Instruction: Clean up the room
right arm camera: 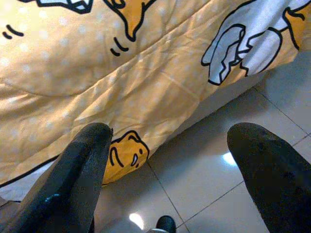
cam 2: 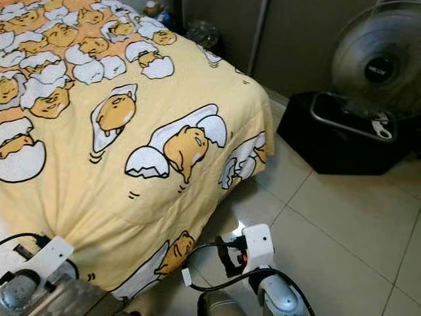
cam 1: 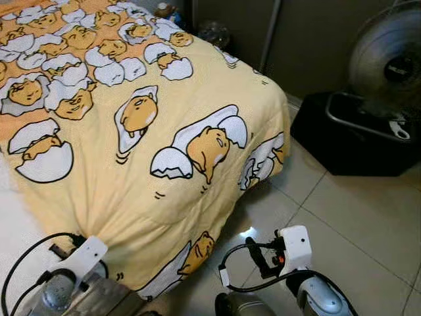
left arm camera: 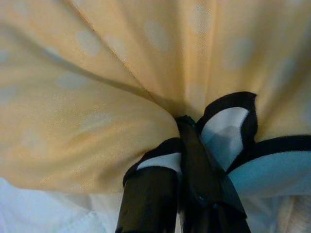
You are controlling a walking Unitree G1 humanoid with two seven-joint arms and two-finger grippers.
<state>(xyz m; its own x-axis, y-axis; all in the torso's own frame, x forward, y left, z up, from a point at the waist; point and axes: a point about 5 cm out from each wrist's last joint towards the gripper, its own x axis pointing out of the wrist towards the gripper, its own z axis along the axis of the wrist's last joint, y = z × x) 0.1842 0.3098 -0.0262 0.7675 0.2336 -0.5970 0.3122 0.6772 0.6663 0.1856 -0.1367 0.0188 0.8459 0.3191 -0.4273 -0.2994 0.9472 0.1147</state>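
Your yellow quilt printed with cartoon egg characters (cam 1: 151, 131) covers the bed, its long axis running from 11 o'clock down to 5 o'clock in the head views, with the near corner drooping over the bed's end toward the pale tiled floor (cam 1: 342, 217). The left gripper (left arm camera: 187, 145) sits at 7 o'clock, its 2 black fingers (left arm camera: 148, 199) pressed together and clamped on a bunched fold of that quilt, where cloth wraps the tips so you cannot see them fully. The right gripper (right arm camera: 170, 160) hovers at 5 o'clock just off the quilt's hanging edge, fingers spread wide apart with nothing between them, bare tile below.

You have open floor from 3 to 5 o'clock. At 2 o'clock a grey electric fan (cam 1: 388, 59) stands on a black box-shaped base (cam 1: 348, 138), cut off by the picture's edge. At 12 o'clock, beyond the bed's far edge, some small objects sit in shadow, too dim to identify.
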